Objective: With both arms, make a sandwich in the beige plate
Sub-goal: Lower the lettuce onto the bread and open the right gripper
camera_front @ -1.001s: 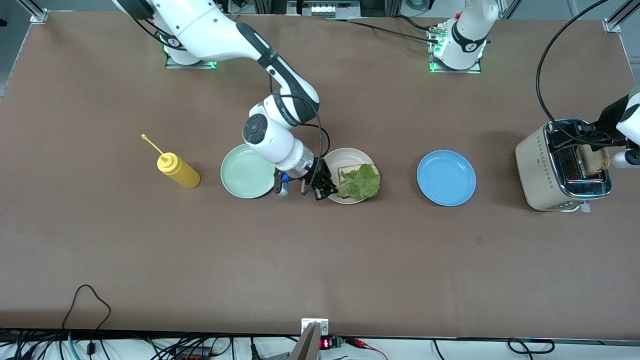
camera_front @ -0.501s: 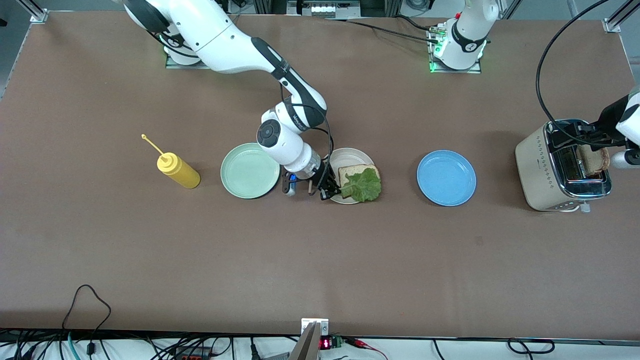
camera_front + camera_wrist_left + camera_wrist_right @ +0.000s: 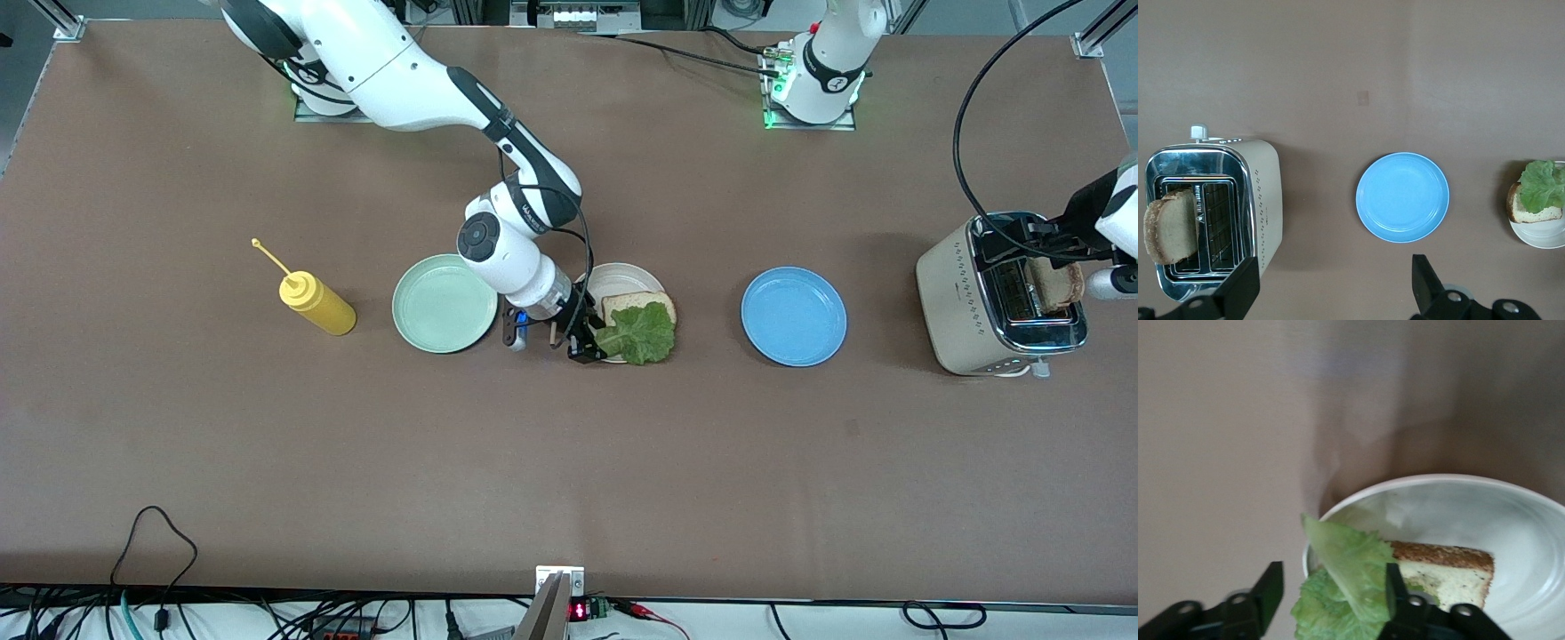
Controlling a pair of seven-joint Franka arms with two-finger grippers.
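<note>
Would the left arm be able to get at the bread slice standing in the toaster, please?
Probably yes: the left tool hangs open over the toaster, and the bread slice sticks up from its slot with nothing covering it.

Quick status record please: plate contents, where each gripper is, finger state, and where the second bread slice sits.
beige plate: one bread slice with lettuce leaf on it
right gripper: at the beige plate's rim, open, lettuce stem between its fingers
left gripper: up over the toaster and the table beside it, open, holding nothing
second bread slice: standing in a toaster slot
blue plate: nothing on it
mint-green plate: nothing on it
top slice: not yet placed
</note>
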